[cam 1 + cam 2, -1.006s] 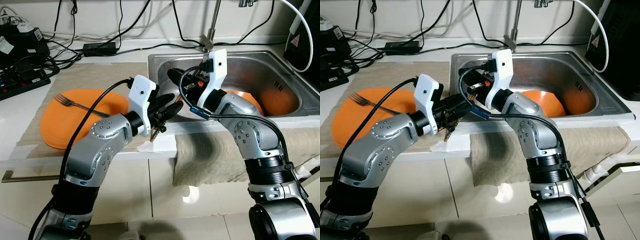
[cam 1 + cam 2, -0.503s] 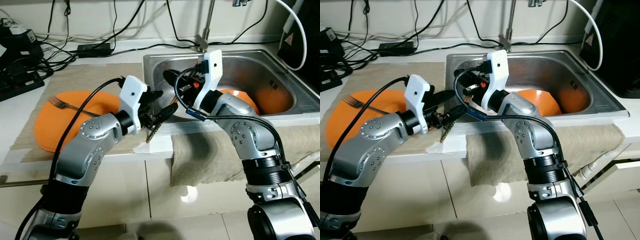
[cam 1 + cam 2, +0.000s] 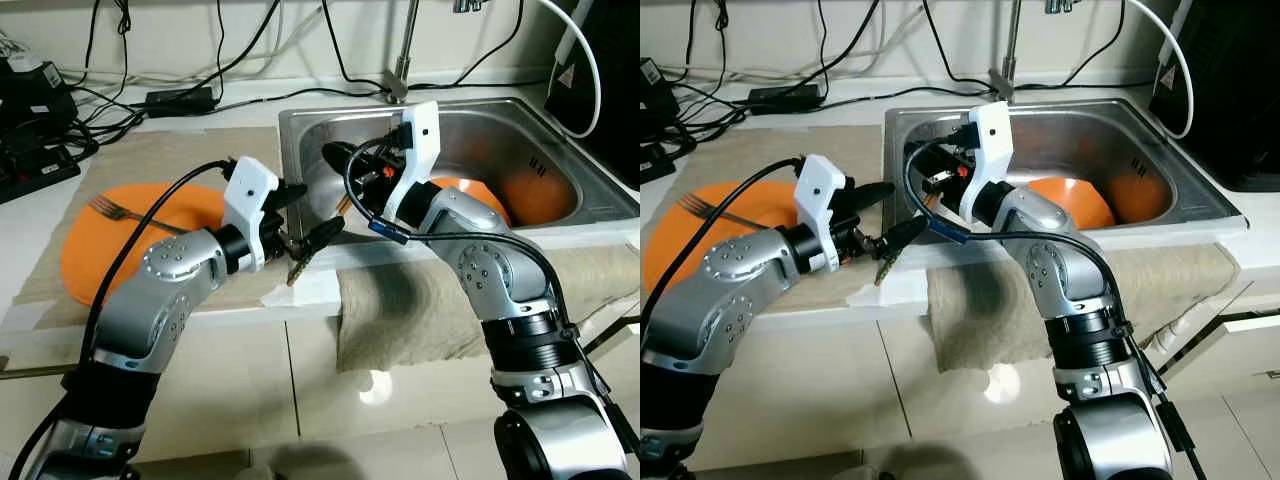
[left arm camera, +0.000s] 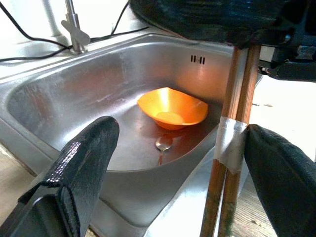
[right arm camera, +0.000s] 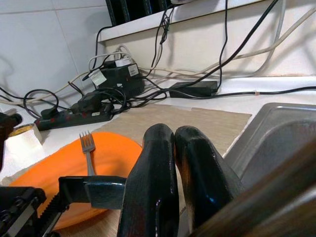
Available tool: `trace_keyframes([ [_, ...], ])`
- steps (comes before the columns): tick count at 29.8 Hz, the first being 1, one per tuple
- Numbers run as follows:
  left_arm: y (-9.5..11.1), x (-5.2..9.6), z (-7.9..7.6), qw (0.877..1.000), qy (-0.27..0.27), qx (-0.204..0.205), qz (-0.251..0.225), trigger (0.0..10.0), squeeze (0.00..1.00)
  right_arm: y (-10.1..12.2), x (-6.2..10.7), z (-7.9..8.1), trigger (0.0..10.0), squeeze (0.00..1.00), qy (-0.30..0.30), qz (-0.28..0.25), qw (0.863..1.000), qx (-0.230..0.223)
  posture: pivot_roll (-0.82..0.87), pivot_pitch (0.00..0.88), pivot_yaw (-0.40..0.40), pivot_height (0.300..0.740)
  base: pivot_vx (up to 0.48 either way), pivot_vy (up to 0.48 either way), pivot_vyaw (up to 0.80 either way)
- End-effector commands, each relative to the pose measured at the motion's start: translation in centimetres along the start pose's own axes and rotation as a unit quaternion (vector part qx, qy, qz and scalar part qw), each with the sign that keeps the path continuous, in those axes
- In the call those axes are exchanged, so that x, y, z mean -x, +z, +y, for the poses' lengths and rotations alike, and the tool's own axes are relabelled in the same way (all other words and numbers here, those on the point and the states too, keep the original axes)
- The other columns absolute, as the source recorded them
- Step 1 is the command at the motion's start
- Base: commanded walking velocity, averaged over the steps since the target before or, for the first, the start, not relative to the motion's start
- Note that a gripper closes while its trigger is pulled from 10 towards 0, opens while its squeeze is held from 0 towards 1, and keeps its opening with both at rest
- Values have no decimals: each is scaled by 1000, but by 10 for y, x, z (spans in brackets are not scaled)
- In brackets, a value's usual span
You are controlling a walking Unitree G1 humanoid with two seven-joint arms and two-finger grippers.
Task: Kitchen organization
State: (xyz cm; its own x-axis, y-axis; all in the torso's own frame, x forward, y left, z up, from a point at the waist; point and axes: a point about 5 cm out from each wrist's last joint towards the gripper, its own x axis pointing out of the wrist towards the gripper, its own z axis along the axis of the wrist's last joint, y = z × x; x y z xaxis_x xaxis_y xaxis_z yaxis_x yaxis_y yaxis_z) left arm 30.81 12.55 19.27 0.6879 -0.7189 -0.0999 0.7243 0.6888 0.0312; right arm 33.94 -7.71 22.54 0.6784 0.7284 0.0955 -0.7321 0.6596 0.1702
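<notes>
Since a second ago your left gripper [image 3: 310, 238] has pulled back toward the orange plate side, and the taped pair of wooden chopsticks [image 3: 305, 258] has stayed with the right one. The pair now hangs off the right fingers over the front edge of the bench [image 3: 320, 290], tips pointing down, just left of the steel sink [image 3: 560, 215]. The head camera has shifted a bit too, so not all of that is real motion.

Left fingers look spread in the wrist view, with the chopsticks running right along the inside of one finger [image 4: 281, 182]. From the head views the pair does seem carried by the right gripper, but I can't see how firmly.

Your right gripper [image 3: 340, 157] sits at the sink's left rim with its fingers [image 5: 158, 177] closed on the chopsticks.

My read is you've still got the chopsticks in your right gripper, so next comes parking them somewhere sensible. The flat orange plate with the metal fork [image 3: 125, 210] lying on it is on the beige mat [image 3: 150, 150] to the left, which looks like the obvious spot.

Left in the sink: an orange bowl [image 4: 173, 107] and a metal spoon [image 4: 163, 145] just beside it. I'd watch the chopsticks, but that hold looks steady.
</notes>
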Motion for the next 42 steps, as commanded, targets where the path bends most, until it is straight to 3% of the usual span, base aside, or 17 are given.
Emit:
trace_keyframes([
  [1, -6, 33, 51, 989, 146, 15, 25, 10000, 0, -17, 15, -21, 0, 0, -54, 50, 997, 8, 67, 25, 24, 740, 0, 0, 0],
  [4, -4, 45, 59, 986, 162, 16, 23, 10000, 0, -17, 16, -21, 0, 0, -56, 48, 997, 10, 63, 23, 26, 740, 0, 0, 0],
  [16, 14, 57, 67, 982, 185, 15, -21, 10000, 0, -20, 17, -22, 0, 0, -57, 51, 997, 10, 76, 20, 20, 740, 0, 0, 0],
  [24, 26, 72, 73, 985, 166, 13, -35, 10000, 0, -21, 17, -23, 0, 0, -57, 52, 997, 11, 79, 16, 20, 740, 0, 0, 0],
  [30, 34, 77, 66, 990, 129, 16, -48, 10000, 0, -22, 17, -24, 0, 0, -59, 52, 997, 12, 79, 12, 22, 740, 0, 0, 0],
  [37, 28, 75, 64, 990, 130, 20, -41, 10000, 0, -22, 17, -24, 0, 0, -60, 51, 997, 14, 81, 13, 21, 740, 0, 0, 0],
  [40, 27, 74, 59, 991, 120, 28, -44, 10000, 0, -21, 17, -24, 0, 0, -59, 49, 997, 14, 81, 13, 21, 740, 0, 0, 0],
  [42, 19, 67, 43, 995, 83, 44, -38, 10000, 0, -19, 15, -23, 0, 0, -58, 43, 997, 13, 81, 13, 20, 740, 0, 0, 0],
])
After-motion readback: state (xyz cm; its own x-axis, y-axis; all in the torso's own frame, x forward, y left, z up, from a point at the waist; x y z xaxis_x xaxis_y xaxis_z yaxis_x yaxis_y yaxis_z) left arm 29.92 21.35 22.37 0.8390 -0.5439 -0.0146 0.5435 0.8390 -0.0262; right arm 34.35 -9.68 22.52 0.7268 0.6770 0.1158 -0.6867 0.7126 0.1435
